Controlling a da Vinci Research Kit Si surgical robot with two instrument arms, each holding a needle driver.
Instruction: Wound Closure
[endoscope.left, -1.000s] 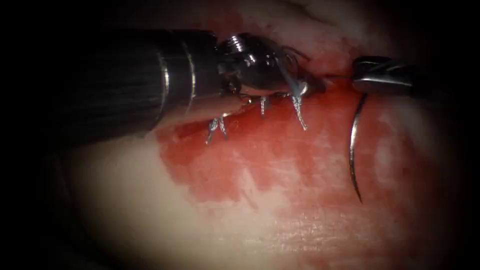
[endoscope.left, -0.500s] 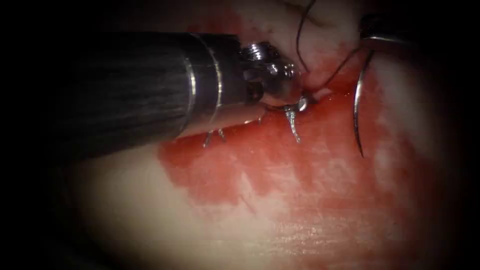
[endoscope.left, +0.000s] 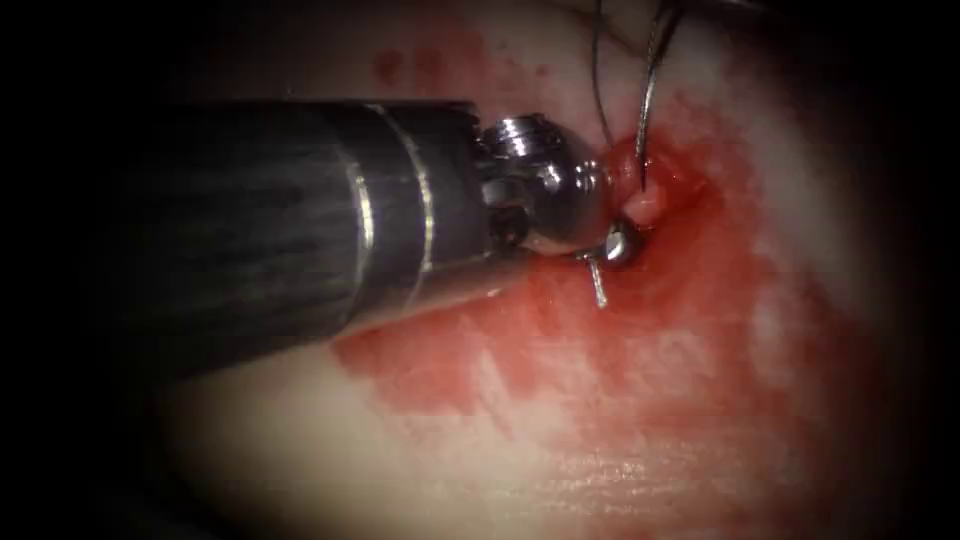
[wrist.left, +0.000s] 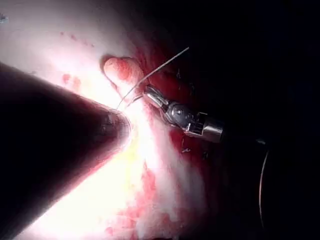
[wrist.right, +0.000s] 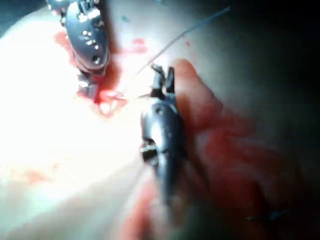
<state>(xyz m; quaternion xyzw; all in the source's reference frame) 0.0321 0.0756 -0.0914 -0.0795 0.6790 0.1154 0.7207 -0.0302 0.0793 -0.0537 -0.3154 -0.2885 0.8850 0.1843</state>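
Pale tissue (endoscope.left: 620, 470) lay under the scope, its middle stained wide with red fluid (endoscope.left: 600, 350), wet and blotchy, fading to clean skin toward the near edge.

Left tool (endoscope.left: 615, 243): jaws closed together into one shiny rounded tip. The tip pressed down on the tissue at the foot of a small raised lump (endoscope.left: 645, 200). Could not tell whether any tissue was pinched between them. No needle or thread in them. The thick dark shaft came in from the endoscope view's left and hid the line of the cut.

Right tool (wrist.right: 163, 75): seen from its own wrist camera, jaws pointing up and away, near the left tool's tip but not touching it. It gripped the needle (endoscope.left: 648, 110) near the blunt end. The grip itself sat at the upper edge of the endoscope view and was hard to make out.

Needle: thin, steel-grey, gently curved. It hung down from the top of the endoscope view with its point at the lump, just right of the left tool's tip. The point met the lump's surface; could not tell if it had entered.

Thread (endoscope.left: 597, 80): a dark strand, running down beside the needle on its left toward the lump.

One short cut end of thread (endoscope.left: 598, 288), pale and stiff, stuck out of the tissue just below the left tool's tip.
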